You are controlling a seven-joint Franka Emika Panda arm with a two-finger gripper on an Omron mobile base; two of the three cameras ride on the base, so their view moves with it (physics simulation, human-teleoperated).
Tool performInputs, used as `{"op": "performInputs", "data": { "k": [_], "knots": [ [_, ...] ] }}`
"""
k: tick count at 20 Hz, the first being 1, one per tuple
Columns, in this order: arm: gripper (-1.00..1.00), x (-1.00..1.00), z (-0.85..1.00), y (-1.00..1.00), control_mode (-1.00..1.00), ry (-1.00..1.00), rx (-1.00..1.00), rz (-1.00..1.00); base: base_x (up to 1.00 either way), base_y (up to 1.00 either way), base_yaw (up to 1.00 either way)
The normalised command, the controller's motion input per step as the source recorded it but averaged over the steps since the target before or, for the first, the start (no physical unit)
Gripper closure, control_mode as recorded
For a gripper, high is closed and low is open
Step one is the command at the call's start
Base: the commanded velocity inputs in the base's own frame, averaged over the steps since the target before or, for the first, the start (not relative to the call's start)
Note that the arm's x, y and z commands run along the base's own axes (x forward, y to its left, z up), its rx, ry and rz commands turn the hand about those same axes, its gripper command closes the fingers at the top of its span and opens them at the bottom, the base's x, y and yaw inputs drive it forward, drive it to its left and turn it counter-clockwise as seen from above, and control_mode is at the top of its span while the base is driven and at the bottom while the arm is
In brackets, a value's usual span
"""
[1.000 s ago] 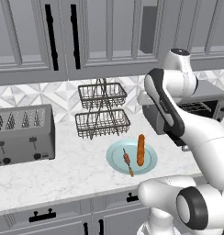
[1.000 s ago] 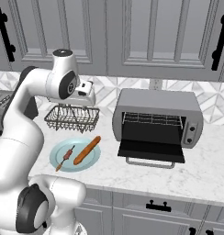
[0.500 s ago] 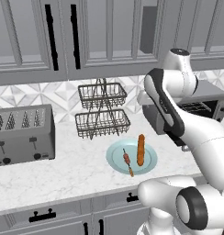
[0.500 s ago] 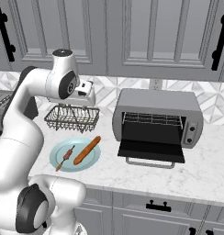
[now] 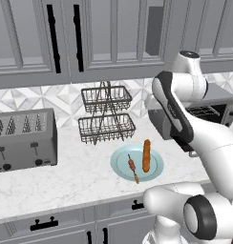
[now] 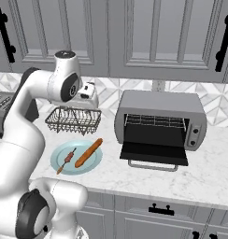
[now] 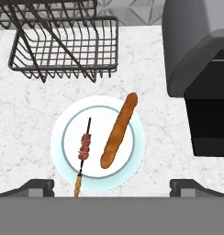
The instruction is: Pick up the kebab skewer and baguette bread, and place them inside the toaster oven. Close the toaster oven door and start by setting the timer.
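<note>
The kebab skewer (image 5: 132,167) (image 6: 67,159) (image 7: 84,149) lies on a pale teal plate (image 5: 121,164) (image 6: 55,151) (image 7: 63,124) beside the baguette (image 5: 146,155) (image 6: 89,152) (image 7: 117,131). My gripper (image 6: 89,91) (image 7: 114,188) hovers high above the plate, pointing down at it, open with nothing between its fingertips. To the right of the plate stands the grey toaster oven (image 5: 218,102) (image 6: 160,105) (image 7: 192,46), with its door (image 6: 153,154) folded down and its dark cavity exposed.
A two-tier wire basket rack (image 5: 106,114) (image 6: 71,120) (image 7: 58,46) stands just behind the plate. A grey slot toaster (image 5: 23,140) sits at the counter's left. Wall cabinets hang above. The counter's front edge runs close in front of the plate.
</note>
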Motion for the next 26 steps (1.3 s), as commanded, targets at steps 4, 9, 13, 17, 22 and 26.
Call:
{"op": "performInputs", "data": {
  "k": [4,9,13,17,22,26],
  "knots": [
    [-1.0,-0.47,-0.48,-0.91,-1.0,-0.09,0.2,0.04,0.0,0.0,0.0],
    [-1.0,-0.07,-0.35,-0.98,-1.0,-0.14,0.13,0.25,0.0,0.0,0.0],
    [-1.0,0.02,-0.4,-1.0,-1.0,-0.11,0.08,0.37,0.0,0.0,0.0],
    [-1.0,0.16,-0.34,-0.8,-1.0,-0.05,0.02,0.32,0.0,0.0,0.0],
    [-1.0,0.47,-0.12,-0.24,-1.0,-0.02,-0.01,0.05,0.0,0.0,0.0],
    [-1.0,0.53,-0.26,-0.2,-1.0,-0.25,0.0,-0.05,0.0,0.0,0.0]
  ]
}}
